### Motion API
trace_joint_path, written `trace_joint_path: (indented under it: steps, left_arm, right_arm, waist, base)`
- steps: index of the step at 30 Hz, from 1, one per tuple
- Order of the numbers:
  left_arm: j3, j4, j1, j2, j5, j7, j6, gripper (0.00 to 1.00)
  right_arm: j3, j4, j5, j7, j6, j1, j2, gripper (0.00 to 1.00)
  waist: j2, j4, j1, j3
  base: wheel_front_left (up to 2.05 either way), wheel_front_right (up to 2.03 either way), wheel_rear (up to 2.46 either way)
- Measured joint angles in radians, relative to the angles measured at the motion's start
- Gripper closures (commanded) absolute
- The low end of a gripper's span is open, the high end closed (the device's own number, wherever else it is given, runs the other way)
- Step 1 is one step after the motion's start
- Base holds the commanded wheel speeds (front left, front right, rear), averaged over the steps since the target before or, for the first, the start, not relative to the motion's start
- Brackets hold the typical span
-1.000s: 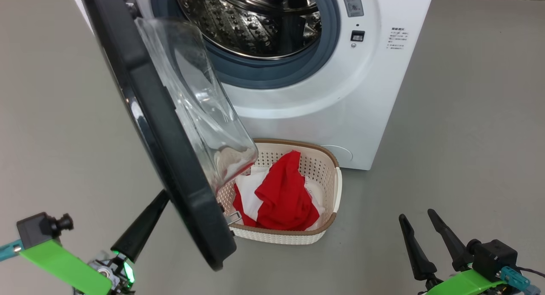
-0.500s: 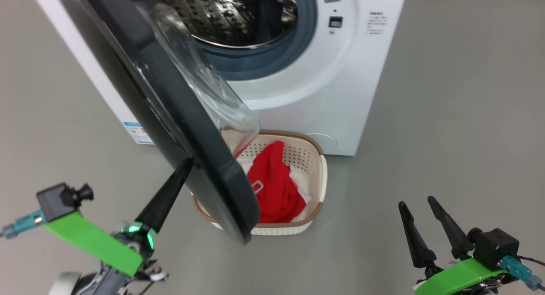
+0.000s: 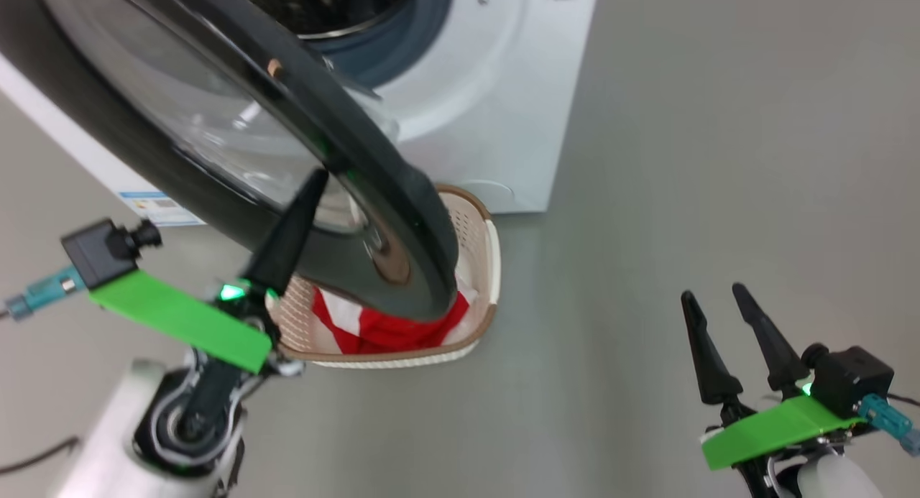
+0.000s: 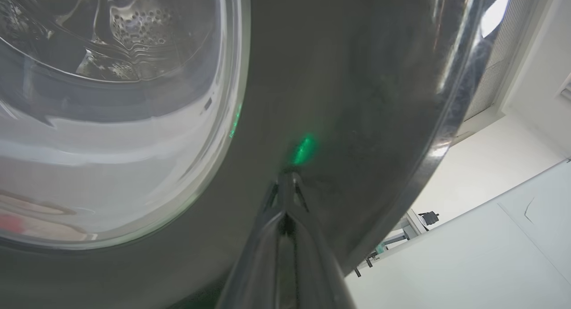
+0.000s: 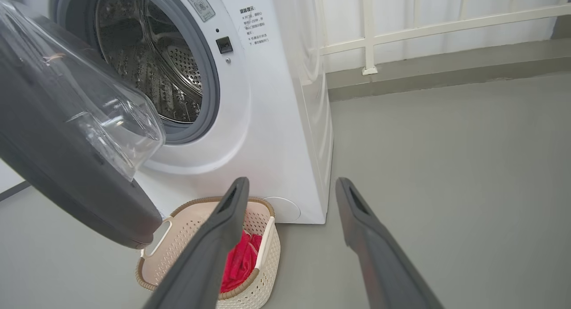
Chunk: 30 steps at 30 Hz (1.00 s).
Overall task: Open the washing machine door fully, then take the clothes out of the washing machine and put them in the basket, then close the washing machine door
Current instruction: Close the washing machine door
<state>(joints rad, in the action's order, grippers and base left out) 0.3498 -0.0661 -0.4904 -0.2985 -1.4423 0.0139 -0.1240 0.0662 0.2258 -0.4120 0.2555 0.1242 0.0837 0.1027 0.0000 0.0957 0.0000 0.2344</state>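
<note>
The washing machine door stood partly open, hanging out from the front of the washing machine at a slant, with its clear bulging window facing the opening. From the head view its lower black rim crossed in front of the basket and hid much of it. The left gripper was raised at the near left. Its two dark fingers were pressed together with nothing between them, and their shared tip seemed to touch the outer face of the door's black rim, just right of the glass. A green glow from the wrist light showed on the glossy rim beside that tip. The basket sat on the grey floor just in front of the machine, towards its right lower corner. The clothes, red with white parts, lay bunched inside the basket. Behind the door the grey rubber ring and the perforated steel drum were in view, and no fabric could be made out in the part of the drum that showed. The right gripper hung at the near right over bare floor, well apart from the basket. Its fingers were spread wide and held nothing.
</note>
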Motion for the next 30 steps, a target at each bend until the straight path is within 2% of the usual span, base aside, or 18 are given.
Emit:
trace_joint_path:
  steps: [17, 30]
  left_arm:
    - [0.107, -0.219, -0.334, -0.069, 0.024, -0.229, 0.0, 1.0]
    - [0.136, -0.353, -0.497, -0.086, 0.039, -0.271, 0.0, 1.0]
  right_arm:
    - [-0.021, -0.016, 0.0, 0.0, 0.0, 0.087, -0.036, 0.0]
    - [-0.023, -0.019, 0.0, 0.0, 0.0, 0.128, -0.047, 0.0]
  waist:
    - [0.0, -0.13, 0.0, 0.141]
    - [0.0, -0.2, 0.0, 0.212]
  base:
    - [0.0, 0.0, 0.0]
    - [0.0, 0.0, 0.0]
